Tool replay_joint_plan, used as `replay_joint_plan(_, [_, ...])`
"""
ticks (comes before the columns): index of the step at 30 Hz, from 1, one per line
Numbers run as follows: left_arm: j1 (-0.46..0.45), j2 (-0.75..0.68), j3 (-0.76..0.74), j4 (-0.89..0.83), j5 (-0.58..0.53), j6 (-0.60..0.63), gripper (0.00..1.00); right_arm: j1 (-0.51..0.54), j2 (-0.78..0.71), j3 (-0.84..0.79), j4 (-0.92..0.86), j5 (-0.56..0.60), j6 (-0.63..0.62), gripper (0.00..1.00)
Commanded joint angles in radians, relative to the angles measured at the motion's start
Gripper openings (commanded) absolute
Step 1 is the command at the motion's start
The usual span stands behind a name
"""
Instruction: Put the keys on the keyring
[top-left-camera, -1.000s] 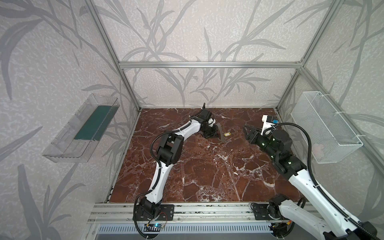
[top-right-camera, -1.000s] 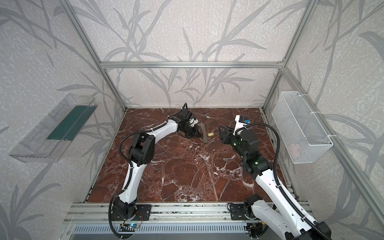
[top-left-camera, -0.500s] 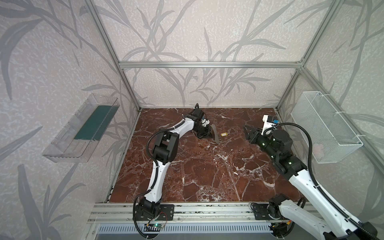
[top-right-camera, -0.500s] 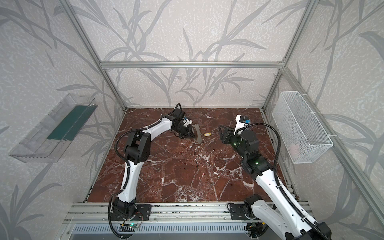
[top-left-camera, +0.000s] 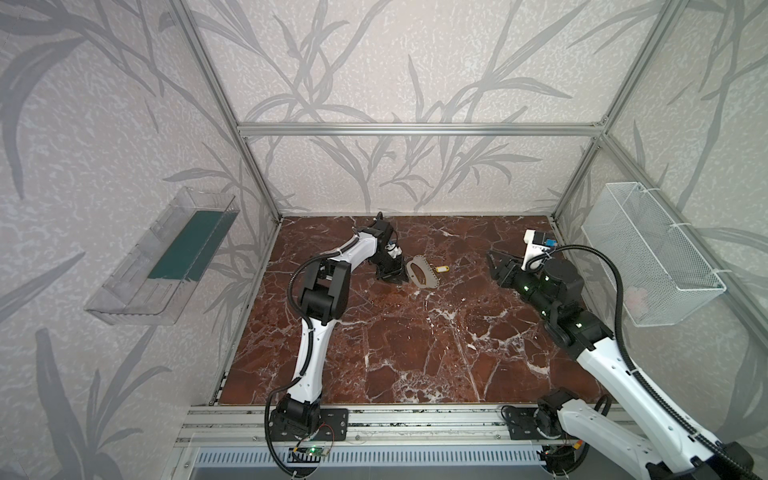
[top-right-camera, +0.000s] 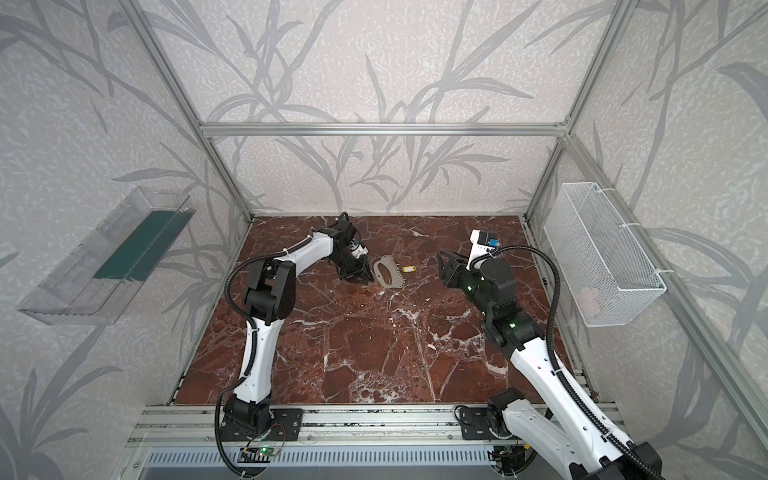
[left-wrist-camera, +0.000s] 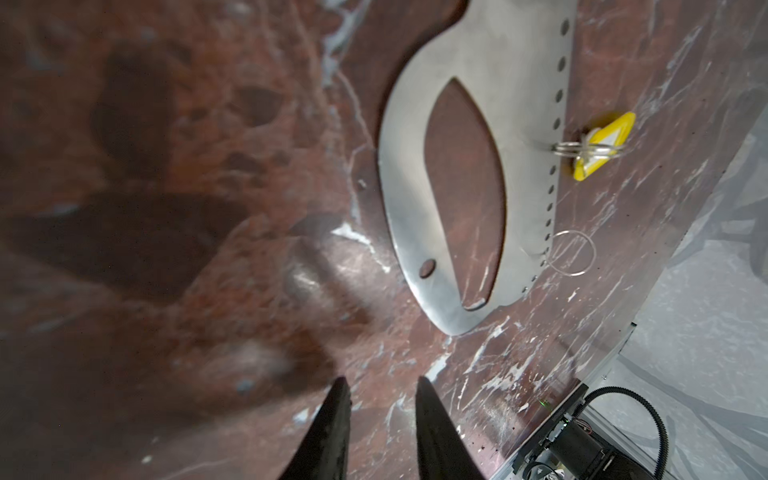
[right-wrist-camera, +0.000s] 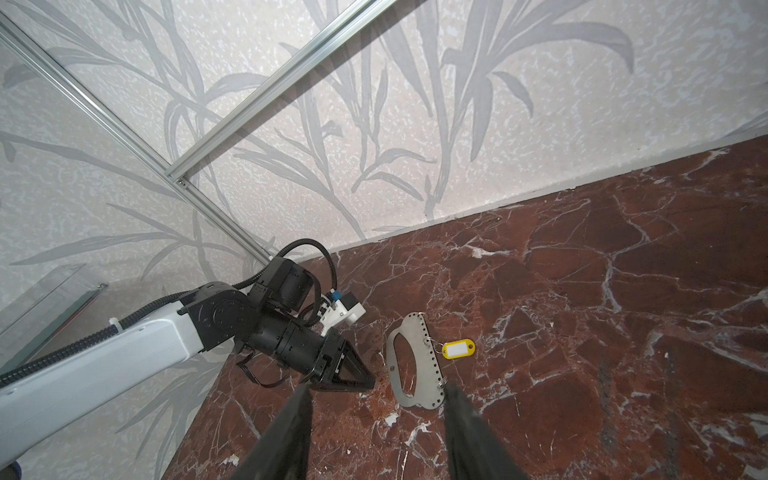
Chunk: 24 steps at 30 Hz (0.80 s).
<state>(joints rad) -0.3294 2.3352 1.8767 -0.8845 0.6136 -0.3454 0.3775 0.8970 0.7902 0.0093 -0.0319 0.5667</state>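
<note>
Left gripper (top-left-camera: 395, 277) has let go and backed off leftward, so in both top views the keys (top-left-camera: 423, 286) lie flat on the marble table (top-left-camera: 415, 353). They sit far-centre, just right of that gripper, long axis roughly near-to-far, with the keyring (top-left-camera: 442, 270) touching the right, holed edge. Left wrist view: fingers a bit apart, empty, and the ring looks hooked through a rim hole. Right wrist view: right gripper (right-wrist-camera: 377, 387) spread wide, holding nothing, well off to the right, so the left arm's nearer.
</note>
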Motion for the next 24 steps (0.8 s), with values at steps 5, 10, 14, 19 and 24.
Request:
replay_joint_plan(5, [0.037,-0.176,-0.057,-0.046,-0.113,0.052,0.31,-0.006,0.0,0.027,-0.002,0.022,-0.026,0.53])
replay_joint_plan(10, [0.048,-0.333,-0.158,0.008,-0.22,0.063,0.34,-0.01,0.019,0.024,-0.009,0.017,-0.034,0.53])
replay_joint_plan(14, [0.087,-0.458,-0.228,0.092,-0.229,0.037,0.35,-0.011,0.046,0.017,-0.011,0.007,-0.043,0.53])
replay_joint_plan(19, [0.137,-0.549,-0.258,0.147,-0.237,0.022,0.39,-0.01,0.08,0.011,-0.027,-0.01,-0.06,0.53])
replay_joint_plan(24, [0.179,-0.598,-0.254,0.119,-0.251,0.048,0.4,-0.011,0.126,0.02,-0.031,-0.041,-0.098,0.55])
